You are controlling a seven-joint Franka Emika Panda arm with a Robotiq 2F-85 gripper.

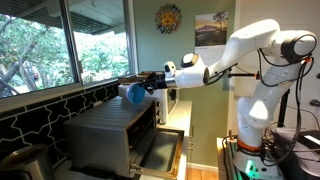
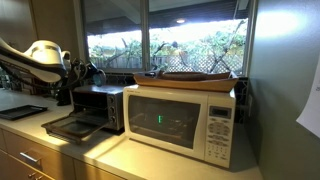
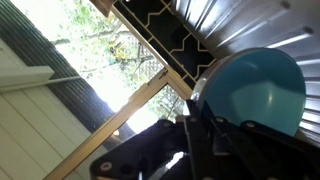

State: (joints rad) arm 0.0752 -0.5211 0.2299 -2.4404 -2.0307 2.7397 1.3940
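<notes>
Your gripper (image 1: 144, 89) is closed on the rim of the blue bowl (image 1: 134, 94), which hangs just above the top of the toaster oven (image 1: 108, 125), beside the window. Hold the wrist level and move slowly. The tiled wall (image 1: 45, 112) sits close, and a rim pinch probably slips easily.

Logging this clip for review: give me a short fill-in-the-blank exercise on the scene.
The teal bowl at the hand is above the toaster oven, whose door is ___. The robot's arm is coloured ___. The flat tray lies atop the ___.
Missing: open; white; microwave.
</notes>
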